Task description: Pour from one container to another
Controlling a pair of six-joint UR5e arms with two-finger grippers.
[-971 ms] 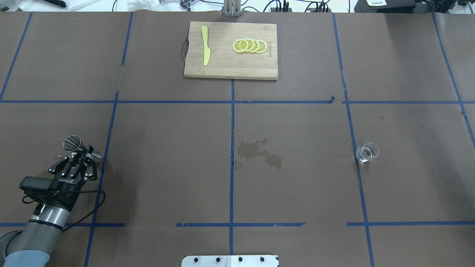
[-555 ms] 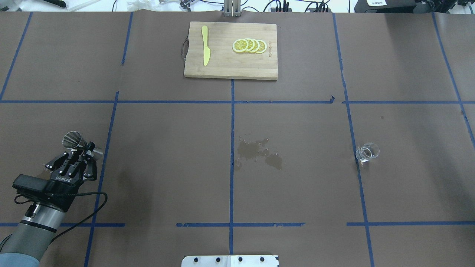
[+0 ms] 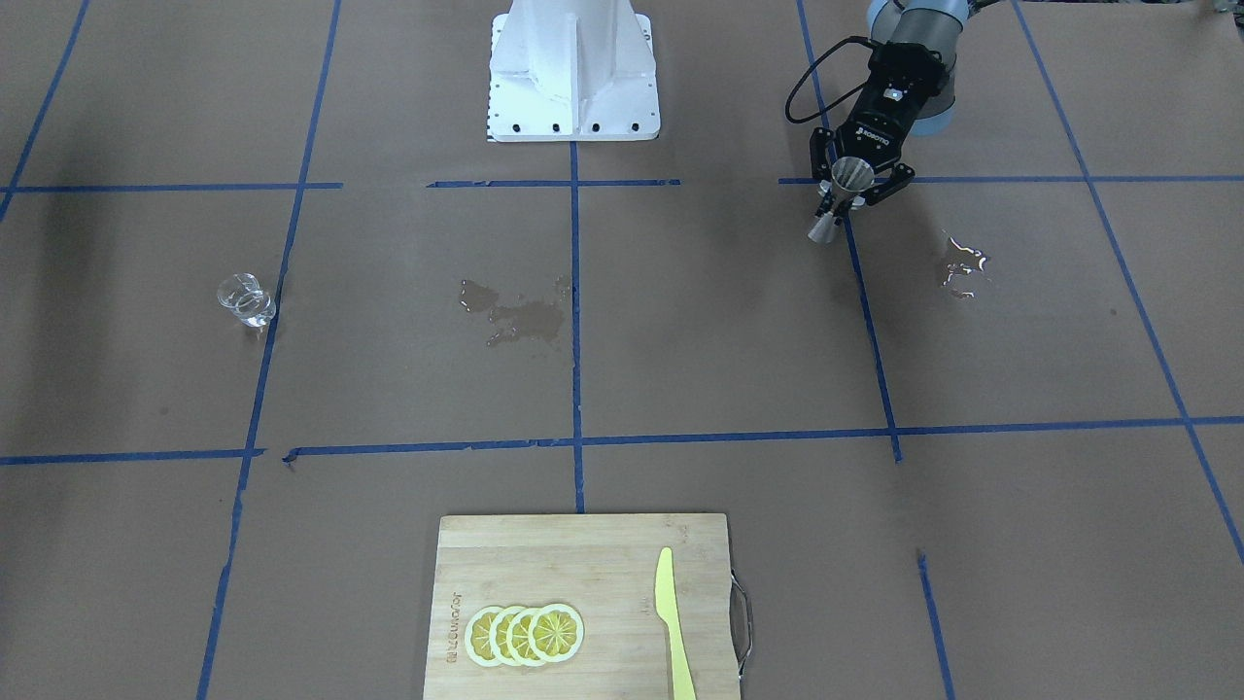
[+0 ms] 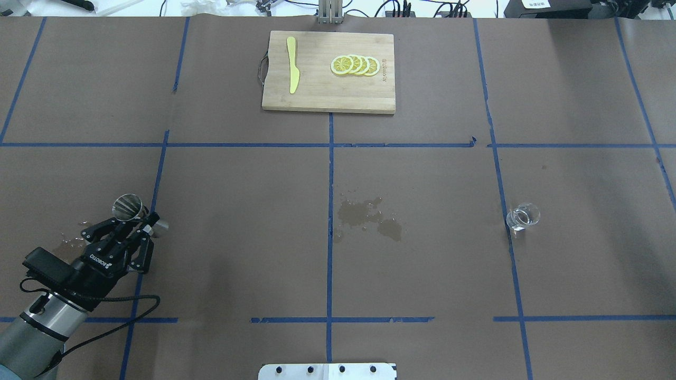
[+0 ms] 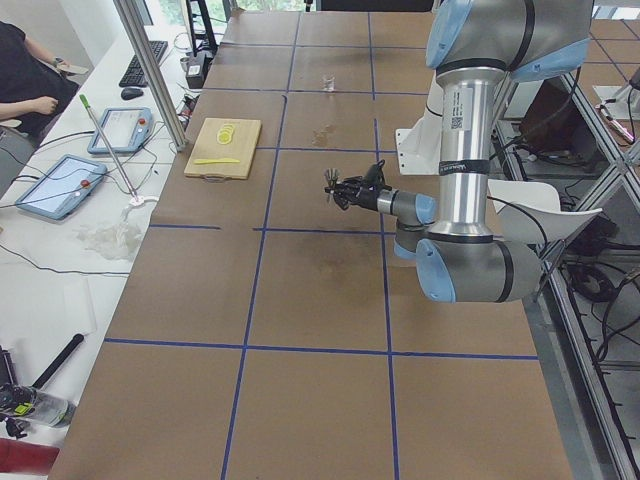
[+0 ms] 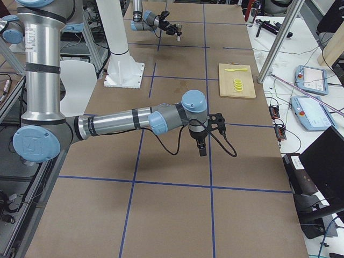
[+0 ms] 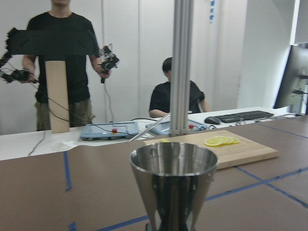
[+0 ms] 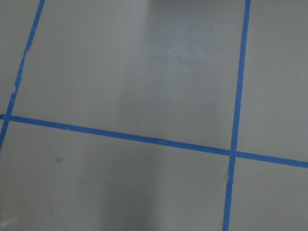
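Steel first: the jigger [image 4: 133, 212] is up off the surface [image 4: 237, 184], clamped at its narrow waist between the fingers of the left gripper [image 4: 139, 221], over on the robot's left side. It's about upright, long axis near vertical, wide mouth facing up and the small cone down, and the left wrist camera sees it square in front of the lens, rim open. Now look the other way: the glass cup [image 4: 523, 216] sits upright on its own beside a blue tape line [image 4: 515, 274], well apart, clear across on the robot's right, with a wet patch [image 4: 369, 216] on the paper between the two. That's the gap the pour turns on, and I'd say the right arm is the nearer one to the cup. The right gripper [image 6: 202, 145] shows only from the right-hand end, and its fingers are apart; its own camera gives just tape and paper. Whether the cup holds anything is too faint to call. A cutting board [image 4: 317, 95] with lemon slices [image 4: 355, 65] and a knife [image 4: 292, 63] waits at the far edge.
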